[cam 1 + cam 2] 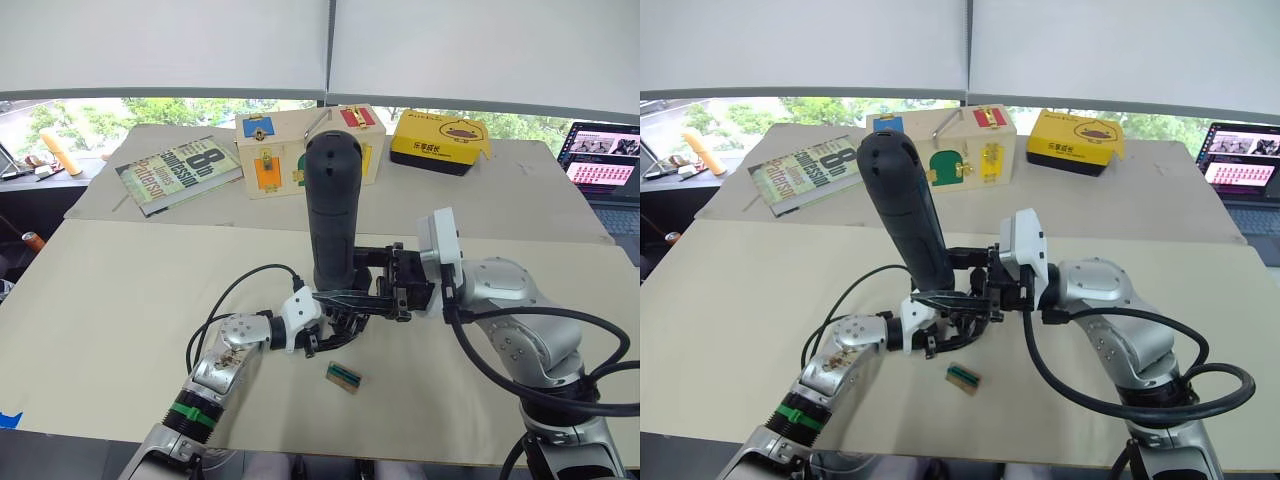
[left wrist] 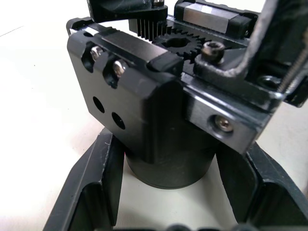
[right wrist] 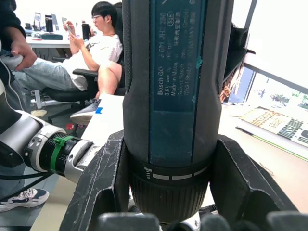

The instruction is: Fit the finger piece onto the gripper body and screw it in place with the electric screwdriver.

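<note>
The electric screwdriver [image 1: 333, 205] stands upright over the middle of the table, rounded end up, with my right gripper [image 1: 345, 283] shut around its lower barrel [image 3: 171, 96]. Its bit is hidden below. Directly beneath it sits the gripper body [image 2: 144, 110], a black block on a round base with a toothed gear and small screws on top. My left gripper [image 1: 335, 332] is shut on that round base, with a finger [image 2: 91, 192] on either side. The finger piece is hidden; I cannot pick it out among the black parts.
A tiny green-topped block [image 1: 344, 377] lies just in front of the grippers. At the back stand a book [image 1: 178, 172], a wooden box with coloured latches [image 1: 270, 155] and a yellow case [image 1: 438, 140]. A laptop [image 1: 603, 165] sits far right. A seated person [image 3: 96, 53] is to the left of the table.
</note>
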You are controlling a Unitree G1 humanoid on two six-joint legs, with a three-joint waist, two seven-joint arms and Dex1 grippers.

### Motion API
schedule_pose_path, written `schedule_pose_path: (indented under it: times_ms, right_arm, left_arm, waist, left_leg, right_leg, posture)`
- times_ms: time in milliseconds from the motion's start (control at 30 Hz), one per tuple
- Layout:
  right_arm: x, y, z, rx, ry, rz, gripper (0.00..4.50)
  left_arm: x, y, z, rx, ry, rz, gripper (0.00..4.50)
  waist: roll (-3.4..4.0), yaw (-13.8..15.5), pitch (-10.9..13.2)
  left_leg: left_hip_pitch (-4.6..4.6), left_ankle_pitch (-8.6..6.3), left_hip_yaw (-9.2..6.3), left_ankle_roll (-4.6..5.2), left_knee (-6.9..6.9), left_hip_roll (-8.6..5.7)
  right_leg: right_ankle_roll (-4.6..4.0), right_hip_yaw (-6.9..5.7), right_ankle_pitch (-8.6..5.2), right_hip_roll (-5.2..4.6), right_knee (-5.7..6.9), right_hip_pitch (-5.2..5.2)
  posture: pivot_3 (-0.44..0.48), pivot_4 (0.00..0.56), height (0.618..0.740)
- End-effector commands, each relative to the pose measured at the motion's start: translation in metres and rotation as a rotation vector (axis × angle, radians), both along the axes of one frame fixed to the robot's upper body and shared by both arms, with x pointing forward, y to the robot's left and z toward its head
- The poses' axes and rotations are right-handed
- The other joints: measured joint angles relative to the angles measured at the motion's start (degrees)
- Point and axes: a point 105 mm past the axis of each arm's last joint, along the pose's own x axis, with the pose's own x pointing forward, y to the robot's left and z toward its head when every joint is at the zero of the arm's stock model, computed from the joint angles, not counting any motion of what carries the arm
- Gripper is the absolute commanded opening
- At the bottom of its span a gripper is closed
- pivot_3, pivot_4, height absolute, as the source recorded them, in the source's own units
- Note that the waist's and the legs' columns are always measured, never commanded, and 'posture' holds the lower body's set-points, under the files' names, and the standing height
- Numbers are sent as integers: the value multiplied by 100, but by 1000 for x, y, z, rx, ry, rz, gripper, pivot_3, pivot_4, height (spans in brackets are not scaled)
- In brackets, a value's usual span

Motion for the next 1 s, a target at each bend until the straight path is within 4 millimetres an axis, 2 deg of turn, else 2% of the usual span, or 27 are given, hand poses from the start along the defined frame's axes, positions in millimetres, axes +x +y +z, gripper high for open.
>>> schedule_pose_path:
  times_ms: [33, 600, 1000]
  right_arm:
    - [-5, -1, 12, 18, -78, 7, 1895]
    - [-4, 0, 12, -4, -95, 1, 1895]
    - [6, -5, -1, 65, 2, -67, 1895]
  left_arm:
    - [-13, 0, -30, 66, 119, -16, 2282]
    - [-14, -2, -31, 66, 122, -19, 2282]
    - [-13, -1, -32, 66, 126, -15, 2282]
  waist:
    - [0, -1, 0]
    - [0, 1, 0]
    - [1, 1, -2]
  left_leg:
    - [0, 0, 0, 0, 0, 0]
    - [0, 0, 0, 0, 0, -1]
    - [2, 0, -1, 0, 0, -2]
  right_leg:
    - [0, 0, 0, 0, 0, 0]
    - [0, 0, 0, -1, 0, 0]
    - [1, 1, 0, -2, 1, 2]
  posture:
    - [0, 150, 740]
    - [0, 150, 740]
    - [0, 150, 740]
